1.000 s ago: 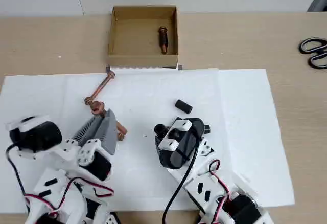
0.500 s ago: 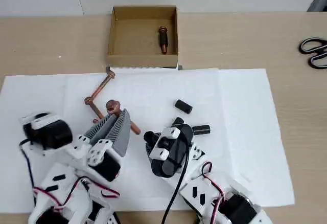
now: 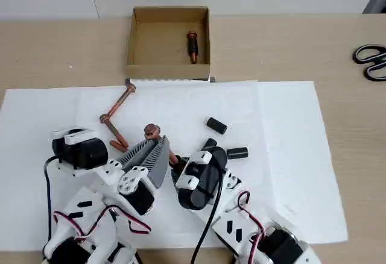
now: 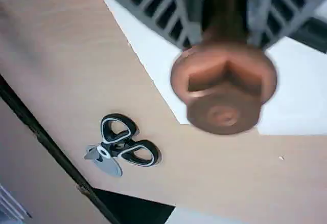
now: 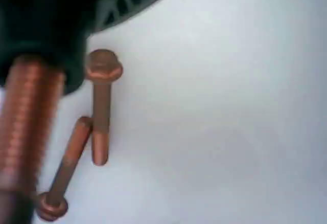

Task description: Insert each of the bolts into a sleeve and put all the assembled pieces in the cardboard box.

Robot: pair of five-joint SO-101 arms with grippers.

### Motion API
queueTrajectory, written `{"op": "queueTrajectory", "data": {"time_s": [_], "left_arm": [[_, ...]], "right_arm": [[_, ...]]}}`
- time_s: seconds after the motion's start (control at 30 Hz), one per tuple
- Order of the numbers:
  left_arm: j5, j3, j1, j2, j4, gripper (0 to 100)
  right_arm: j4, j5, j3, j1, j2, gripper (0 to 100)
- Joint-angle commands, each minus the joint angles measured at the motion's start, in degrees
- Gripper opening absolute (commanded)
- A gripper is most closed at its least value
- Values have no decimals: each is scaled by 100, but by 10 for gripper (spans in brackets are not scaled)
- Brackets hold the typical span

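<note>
My left gripper (image 3: 158, 145) is shut on a copper bolt (image 3: 152, 132) above the white paper, its hex head (image 4: 225, 91) filling the left wrist view between the grey fingers (image 4: 153, 4). The bolt's threaded end (image 5: 25, 127) meets a black sleeve (image 5: 36, 14) held in my right gripper (image 3: 180, 164). Three loose bolts (image 3: 117, 104) (image 3: 114, 132) lie on the paper to the left. Three loose sleeves (image 3: 216, 125) (image 3: 237, 152) lie to the right. The cardboard box (image 3: 140, 41) at the back holds one assembled piece (image 3: 192, 46).
Both arms crowd the front middle of the white paper (image 3: 289, 155). Black-handled scissors (image 3: 371, 59) lie on the wooden table at the far right. Two of the loose bolts (image 5: 101, 106) (image 5: 64, 173) touch each other at one end.
My left gripper carried the bolt to the right, up against the right gripper. The right gripper shifted slightly left, uncovering a sleeve on the paper.
</note>
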Motion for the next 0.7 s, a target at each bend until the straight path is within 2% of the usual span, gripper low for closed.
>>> {"op": "queueTrajectory", "data": {"time_s": [0.0, 0.23, 0.37, 0.47, 0.67], "left_arm": [[18, 57, 18, -44, -141, 5], [-70, 84, 615, -44, 440, 5], [-914, 84, 651, -44, 563, 5], [-1143, 84, 651, -44, 563, 13], [-1143, -57, 633, -18, 923, 223]], "right_arm": [[-171, 26, -70, -13, -57, 2], [-171, 35, -70, -13, -57, 2], [-171, 35, -70, 4, -57, 2], [-171, 35, -70, 4, -57, 2], [-136, 35, -62, 13, -57, 2]]}}
